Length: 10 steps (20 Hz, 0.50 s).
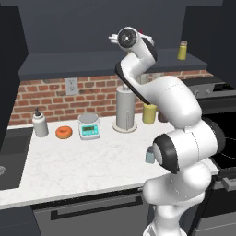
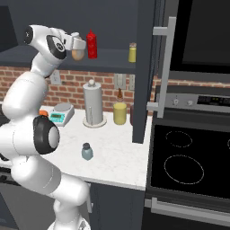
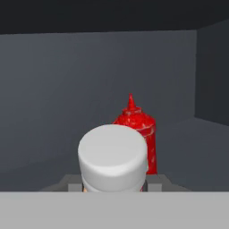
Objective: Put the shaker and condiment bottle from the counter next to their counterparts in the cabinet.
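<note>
Just ahead of the gripper point(image 2: 79, 48) sits the red squeeze bottle point(image 3: 137, 129); you're clamped on the condiment bottle point(image 3: 112, 159), unreleased; shaker point(image 2: 86, 151) remains below on the counter point(image 2: 117, 152).

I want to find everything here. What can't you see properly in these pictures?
- Condiment bottle: hand view shows its pale cap; the body hides behind the cap.
- Gripper: right base view, fingers too small to make out.
- Shaker: left base view, partly behind the arm.
- Red squeeze bottle: lower part hidden by the cap.
</note>
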Available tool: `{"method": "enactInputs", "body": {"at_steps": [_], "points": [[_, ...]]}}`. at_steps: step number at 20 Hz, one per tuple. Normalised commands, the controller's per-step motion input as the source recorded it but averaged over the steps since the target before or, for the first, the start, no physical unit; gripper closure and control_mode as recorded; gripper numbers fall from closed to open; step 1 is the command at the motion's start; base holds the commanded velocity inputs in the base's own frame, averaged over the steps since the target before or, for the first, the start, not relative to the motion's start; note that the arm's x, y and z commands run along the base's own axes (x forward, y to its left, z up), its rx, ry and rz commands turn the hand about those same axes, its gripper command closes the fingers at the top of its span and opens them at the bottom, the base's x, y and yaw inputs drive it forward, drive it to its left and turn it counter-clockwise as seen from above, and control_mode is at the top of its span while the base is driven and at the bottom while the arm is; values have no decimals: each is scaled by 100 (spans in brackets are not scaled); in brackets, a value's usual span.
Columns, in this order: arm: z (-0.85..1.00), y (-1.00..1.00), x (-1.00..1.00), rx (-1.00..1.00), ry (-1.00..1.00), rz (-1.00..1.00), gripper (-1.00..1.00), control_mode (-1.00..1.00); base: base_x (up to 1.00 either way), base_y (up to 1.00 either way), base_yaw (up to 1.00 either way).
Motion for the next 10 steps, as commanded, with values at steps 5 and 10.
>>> {"method": "enactInputs", "body": {"at_steps": [5,10], "points": [[-2,0,33,0,0,0,100,-100,0,0,0],[-9,7,20,0,0,0,100,-100,0,0,0]]}}
